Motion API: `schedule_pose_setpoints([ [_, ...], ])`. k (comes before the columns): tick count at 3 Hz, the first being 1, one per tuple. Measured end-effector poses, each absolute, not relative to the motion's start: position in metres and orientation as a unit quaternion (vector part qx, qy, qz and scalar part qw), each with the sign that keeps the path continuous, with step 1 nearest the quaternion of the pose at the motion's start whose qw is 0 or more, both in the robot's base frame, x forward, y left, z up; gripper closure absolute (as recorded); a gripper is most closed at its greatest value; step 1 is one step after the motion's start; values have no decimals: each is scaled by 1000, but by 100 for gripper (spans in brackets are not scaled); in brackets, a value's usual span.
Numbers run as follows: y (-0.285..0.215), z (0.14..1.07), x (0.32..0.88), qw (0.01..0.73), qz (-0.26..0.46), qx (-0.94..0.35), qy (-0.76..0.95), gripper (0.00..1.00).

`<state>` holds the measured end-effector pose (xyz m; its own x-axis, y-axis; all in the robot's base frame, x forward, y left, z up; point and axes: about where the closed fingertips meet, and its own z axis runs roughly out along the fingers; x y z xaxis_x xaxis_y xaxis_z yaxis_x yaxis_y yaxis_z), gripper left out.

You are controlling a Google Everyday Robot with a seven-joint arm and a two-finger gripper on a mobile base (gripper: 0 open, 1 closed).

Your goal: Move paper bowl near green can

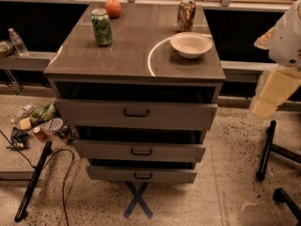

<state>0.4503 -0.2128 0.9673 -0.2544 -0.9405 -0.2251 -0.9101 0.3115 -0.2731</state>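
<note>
Gripper (pixel 263 108) at right edge of frame, off the side of the cabinet top (pixel 131 60); spread open. Up and left of it, paper bowl (pixel 190 44) on the top's right part, round, no long axis to match. Green can (pixel 101 27) toward upper left, well apart from bowl. Counted: one bowl, one green can, one brownish-gold can (pixel 186 15), one red fruit (pixel 113 8).

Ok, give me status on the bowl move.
Gripper beside cabinet, right side, off the top. Paper bowl right, green can left, well apart. Nothing between them; brown can behind bowl.
</note>
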Motion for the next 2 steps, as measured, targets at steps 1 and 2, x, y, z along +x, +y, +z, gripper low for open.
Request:
schedule_pose_setpoints([
  [1,-206,962,490,231,-75,-545,802,0],
  [2,-201,952,530,282,-97,-510,807,0],
])
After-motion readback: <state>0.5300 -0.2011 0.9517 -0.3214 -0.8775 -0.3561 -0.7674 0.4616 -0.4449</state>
